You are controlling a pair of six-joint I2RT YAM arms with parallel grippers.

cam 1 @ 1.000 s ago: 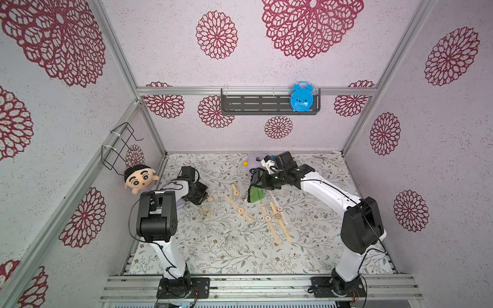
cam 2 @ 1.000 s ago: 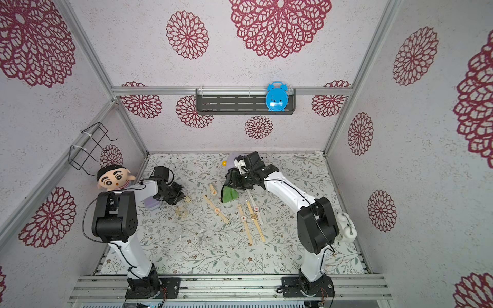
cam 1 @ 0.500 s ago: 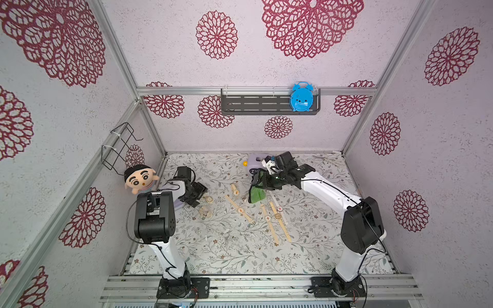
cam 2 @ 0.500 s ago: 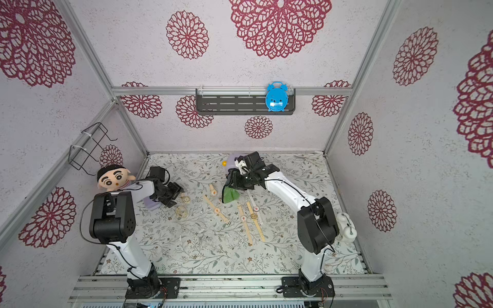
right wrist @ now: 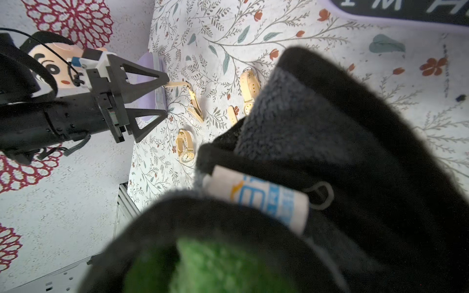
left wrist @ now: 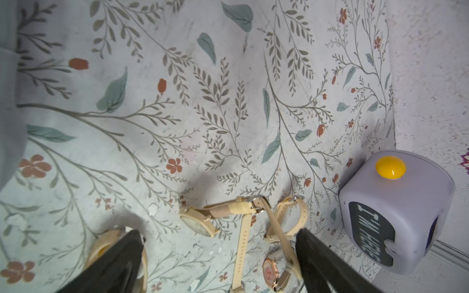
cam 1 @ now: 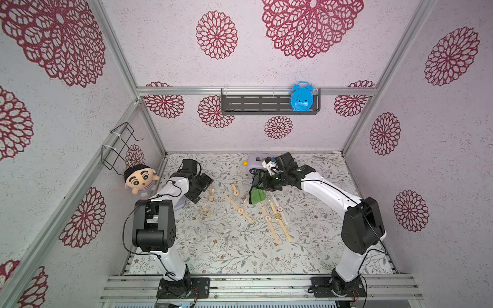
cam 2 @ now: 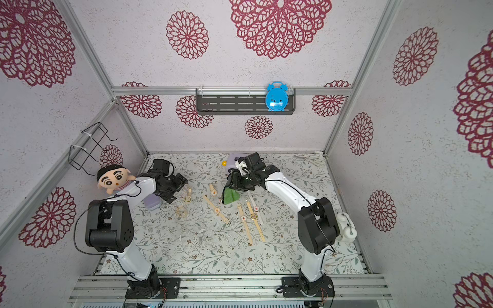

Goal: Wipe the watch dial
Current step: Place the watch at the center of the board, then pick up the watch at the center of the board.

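Beige-strapped round-dialled watch (left wrist: 199, 223) lies tipped on the floral mat (left wrist: 228, 101), between the spread, empty jaws of my left gripper (left wrist: 218, 232). My right gripper (cam 1: 261, 185) is clamped on the black-and-green cloth (cam 1: 257, 196). Judged step: dial awaiting wiping. Next, the cloth must meet it squarely.

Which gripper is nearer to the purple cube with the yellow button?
Right. The right gripper, shut on the cloth, hangs just in front of the cube. The left gripper, open, is across the mat, nearer the doll.
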